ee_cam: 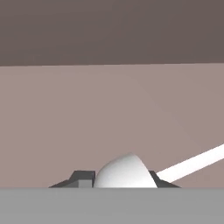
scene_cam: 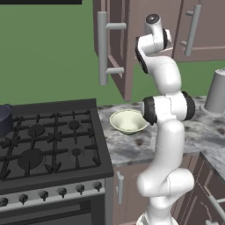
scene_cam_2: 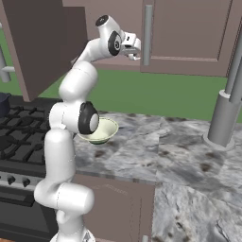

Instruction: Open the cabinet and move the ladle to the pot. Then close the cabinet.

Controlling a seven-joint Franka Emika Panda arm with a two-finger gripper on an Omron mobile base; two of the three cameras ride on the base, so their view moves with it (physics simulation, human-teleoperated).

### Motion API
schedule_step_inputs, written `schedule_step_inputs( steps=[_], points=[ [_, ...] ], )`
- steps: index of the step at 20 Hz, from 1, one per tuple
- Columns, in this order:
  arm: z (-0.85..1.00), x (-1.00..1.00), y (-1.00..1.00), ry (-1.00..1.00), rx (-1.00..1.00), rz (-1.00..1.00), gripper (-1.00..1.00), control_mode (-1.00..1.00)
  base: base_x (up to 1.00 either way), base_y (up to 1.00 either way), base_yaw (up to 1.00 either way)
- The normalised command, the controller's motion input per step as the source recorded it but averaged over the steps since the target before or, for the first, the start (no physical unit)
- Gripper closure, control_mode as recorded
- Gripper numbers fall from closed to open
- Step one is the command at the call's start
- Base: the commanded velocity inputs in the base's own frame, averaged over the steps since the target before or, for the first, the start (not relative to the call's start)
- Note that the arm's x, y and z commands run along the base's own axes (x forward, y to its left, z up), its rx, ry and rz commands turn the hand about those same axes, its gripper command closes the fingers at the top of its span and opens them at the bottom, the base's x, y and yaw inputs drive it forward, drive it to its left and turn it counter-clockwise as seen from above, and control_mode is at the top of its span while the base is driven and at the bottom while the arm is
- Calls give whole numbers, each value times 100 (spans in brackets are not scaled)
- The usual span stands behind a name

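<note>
Hand view: ladle [ee_cam: 127, 173] scoop sits btwn gripper [ee_cam: 122, 177] tips, handle running off to right & slightly up. Fingers narrow, look clamped on scoop. All inside open cabinet [scene_cam: 127, 48]; pot [scene_cam: 4, 121] far left on stove.

Arm raised high, elbow bent, wrist level; hand [ee_cam: 124, 178] reaching forward, fingers [ee_cam: 83, 177] closed around white rounded object.

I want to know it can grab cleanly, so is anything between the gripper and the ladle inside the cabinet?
Nothing visible. In the hand view the gripper sits right at the ladle, its white scoop between the fingertips, handle running off right across the cabinet shelf.
</note>
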Motion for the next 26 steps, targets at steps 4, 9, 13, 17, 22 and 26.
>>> schedule_step_inputs(
  steps=[4, 9, 13, 17, 22, 26],
  points=[
    [-4, -13, 52, -11, 0, 8, 100, -100, 0, 0, 0],
    [-4, -2, 68, -13, 0, 13, 100, -100, 0, 0, 0],
    [0, -27, 61, -14, 0, 16, 100, -100, 0, 0, 0],
    [0, -85, 14, -12, 0, 6, 100, -100, 0, 0, 0],
    [0, -100, -2, -11, 0, 1, 100, -100, 0, 0, 0],
    [0, -88, 0, -10, 0, 10, 100, -100, 0, 0, 0]
  ],
)
